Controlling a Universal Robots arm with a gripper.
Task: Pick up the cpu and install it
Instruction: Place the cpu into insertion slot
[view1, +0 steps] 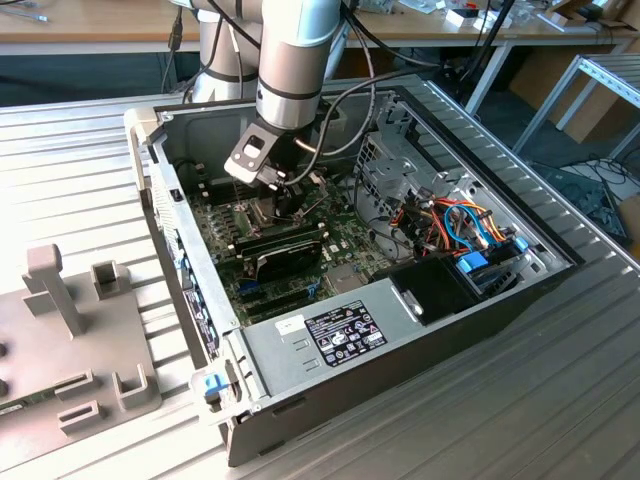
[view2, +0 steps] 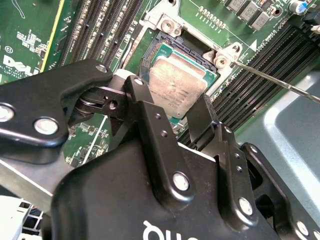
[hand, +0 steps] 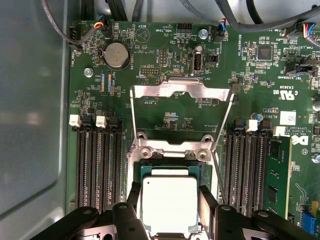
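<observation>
The cpu (hand: 170, 197), a small square chip with a pale silver top, lies level in the dark socket (hand: 170, 169) on the green motherboard (hand: 150, 50). My gripper (hand: 170, 207) hangs straight over it, one black finger (hand: 134, 197) against each of two opposite sides of the chip, shut on it. In the second wrist view the cpu (view2: 175, 85) sits inside the socket between the fingers of the gripper (view2: 172, 97). In the exterior view the gripper (view1: 283, 200) is low inside the open computer case (view1: 300, 340).
The socket's hinged metal frame (hand: 182, 89) is swung open and lies back over the board, its thin lever (hand: 216, 172) beside the socket. Black memory slots (hand: 97, 165) flank both sides. A drive cage (view1: 385, 150) and coloured cables (view1: 460, 225) fill the case's right side; a grey fixture (view1: 70, 330) stands on the left.
</observation>
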